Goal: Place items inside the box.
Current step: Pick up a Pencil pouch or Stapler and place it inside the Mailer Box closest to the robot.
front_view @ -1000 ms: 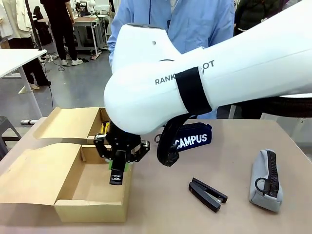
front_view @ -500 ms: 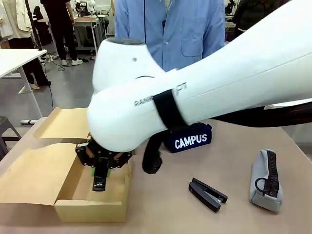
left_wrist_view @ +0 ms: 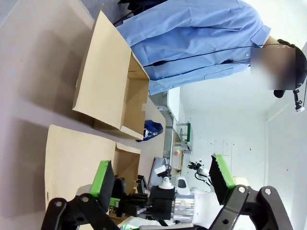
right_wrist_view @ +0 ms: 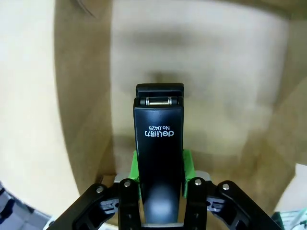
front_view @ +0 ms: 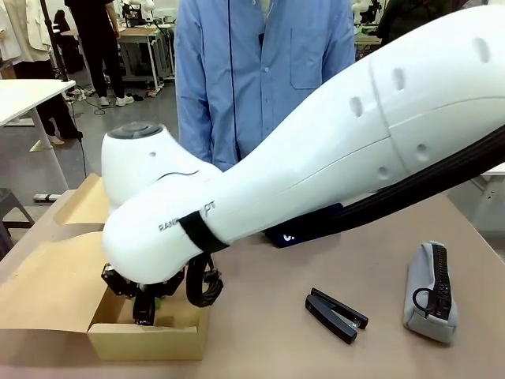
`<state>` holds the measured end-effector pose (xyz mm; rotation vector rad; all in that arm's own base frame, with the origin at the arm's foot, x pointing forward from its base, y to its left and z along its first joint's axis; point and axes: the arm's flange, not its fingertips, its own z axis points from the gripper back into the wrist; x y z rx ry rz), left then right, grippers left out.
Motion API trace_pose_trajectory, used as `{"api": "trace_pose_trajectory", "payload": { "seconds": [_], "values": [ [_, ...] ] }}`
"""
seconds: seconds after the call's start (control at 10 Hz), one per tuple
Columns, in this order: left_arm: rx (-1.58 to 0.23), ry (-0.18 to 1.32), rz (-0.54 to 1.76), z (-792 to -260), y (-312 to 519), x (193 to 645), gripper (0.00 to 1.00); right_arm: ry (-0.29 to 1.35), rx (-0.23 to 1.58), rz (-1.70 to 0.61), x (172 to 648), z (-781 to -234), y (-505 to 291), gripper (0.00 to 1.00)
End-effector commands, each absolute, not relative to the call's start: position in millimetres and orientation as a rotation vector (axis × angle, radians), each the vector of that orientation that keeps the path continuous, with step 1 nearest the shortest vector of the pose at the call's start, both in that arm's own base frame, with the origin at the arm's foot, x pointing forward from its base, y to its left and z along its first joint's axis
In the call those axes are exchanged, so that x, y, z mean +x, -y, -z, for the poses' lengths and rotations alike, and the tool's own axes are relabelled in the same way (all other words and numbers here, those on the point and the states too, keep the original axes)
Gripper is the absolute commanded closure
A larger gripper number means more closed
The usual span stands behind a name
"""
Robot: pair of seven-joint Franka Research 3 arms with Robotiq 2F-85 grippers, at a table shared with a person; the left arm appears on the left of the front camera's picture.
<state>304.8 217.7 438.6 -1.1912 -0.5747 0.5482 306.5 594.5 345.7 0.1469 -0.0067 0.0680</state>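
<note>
Gripping a black, smooth-shelled desk stapler (right_wrist_view: 158, 139) by its rear half, your right tool (front_view: 145, 303) hangs nose-down inside the open brown cardboard box (front_view: 146, 341) at the left end of the tan counter (front_view: 260, 347). The jaws stand narrow, with the 2 green pads (right_wrist_view: 135, 168) pressed flat against the stapler's 2 long sides, so it points straight down from the tool towards the box floor. Its front end is near that floor, but you cannot tell from these views whether it touches.

Judge this stapler as stiff, dense for its size and a little slippery on its glossy shell. It is also hinged, so a hold on the top arm alone could let it swing open. The side-on pinch you have now suits it: both halves are trapped together. A drop would probably do it no harm, though it could land with a knock.

Your left tool (left_wrist_view: 162, 175) is spread wide and carries nothing.

Out on the counter, well apart from the box, lie 1 more black stapler (front_view: 337, 314) and a soft grey zip pencil case (front_view: 430, 290). A navy pouch (front_view: 288, 235) sits mostly hidden behind your right arm.
</note>
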Motion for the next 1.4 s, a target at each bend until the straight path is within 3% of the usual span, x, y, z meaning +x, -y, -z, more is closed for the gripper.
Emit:
{"api": "trace_pose_trajectory", "payload": {
  "seconds": [0.0,0.3,0.4,1.0,1.3],
  "values": [
    [-1.199,0.591,-0.528,-438,-218,304,0.0,0.03,0.103,-0.009,305,-346,-606,0.63],
    [-1.199,0.591,-0.528,-438,-218,304,0.0,0.029,0.135,0.02,306,-342,-597,0.63],
    [-1.199,0.591,-0.528,-438,-218,304,0.0,0.038,0.16,0.014,304,-343,-593,0.04],
    [-1.199,0.591,-0.528,-438,-218,304,0.0,0.11,0.291,0.068,295,-370,-539,0.0],
    [-1.199,0.591,-0.528,-438,-218,304,0.0,0.148,0.41,0.001,276,-429,-484,0.0]
  ]
}}
